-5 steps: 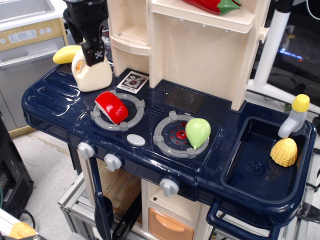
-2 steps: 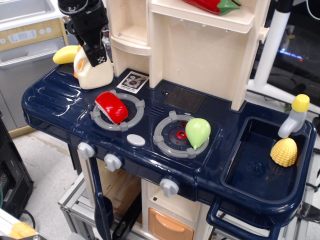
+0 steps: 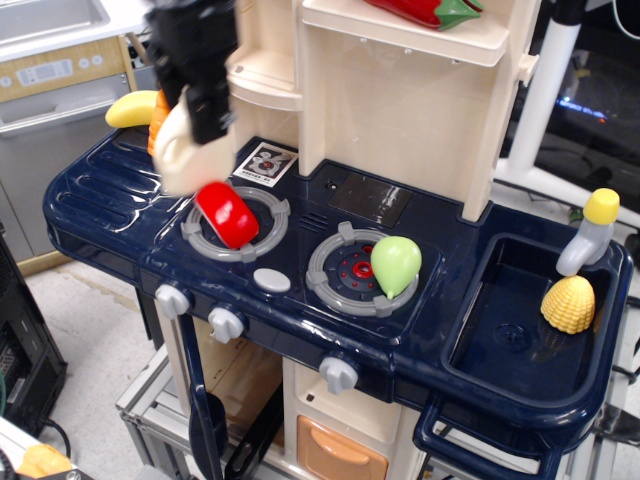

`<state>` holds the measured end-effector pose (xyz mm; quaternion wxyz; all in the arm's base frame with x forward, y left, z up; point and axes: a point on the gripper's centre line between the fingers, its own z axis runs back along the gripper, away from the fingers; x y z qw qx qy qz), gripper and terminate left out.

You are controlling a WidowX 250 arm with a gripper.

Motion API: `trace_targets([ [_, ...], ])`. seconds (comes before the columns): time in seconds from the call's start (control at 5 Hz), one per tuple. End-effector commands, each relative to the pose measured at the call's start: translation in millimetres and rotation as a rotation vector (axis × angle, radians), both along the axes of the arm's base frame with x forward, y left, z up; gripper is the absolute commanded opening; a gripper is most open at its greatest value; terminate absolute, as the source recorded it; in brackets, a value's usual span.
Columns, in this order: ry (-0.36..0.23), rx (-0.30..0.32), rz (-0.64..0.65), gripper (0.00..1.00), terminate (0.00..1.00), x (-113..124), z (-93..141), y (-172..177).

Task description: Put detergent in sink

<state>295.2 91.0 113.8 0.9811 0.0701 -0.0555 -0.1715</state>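
The detergent, a cream jug bottle, is motion-blurred and lifted off the counter at the back left, tilted above the left burner's edge. My black gripper is shut on its top, with the cap and handle hidden behind the fingers. The sink is the deep navy basin at the far right, well away from the gripper. A yellow corn cob lies in it, under the grey tap with the yellow knob.
A red toy lies on the left burner and a green pear on the right burner, both between the bottle and the sink. A banana lies at the back left. The cream shelf tower stands behind the burners.
The gripper closed on the detergent where it stood on the counter and has now lifted it, tilting and moving it a little right and forward.
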Motion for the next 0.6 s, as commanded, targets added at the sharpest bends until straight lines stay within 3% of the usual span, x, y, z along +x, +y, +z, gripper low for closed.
trace_targets([
  [0.0,-0.06,-0.008,0.256,0.0,0.0,-15,53,-80],
  [0.2,-0.09,-0.094,0.368,0.0,0.0,-13,57,-119],
  [0.4,-0.132,-0.21,0.48,0.0,0.0,4,55,-157],
])
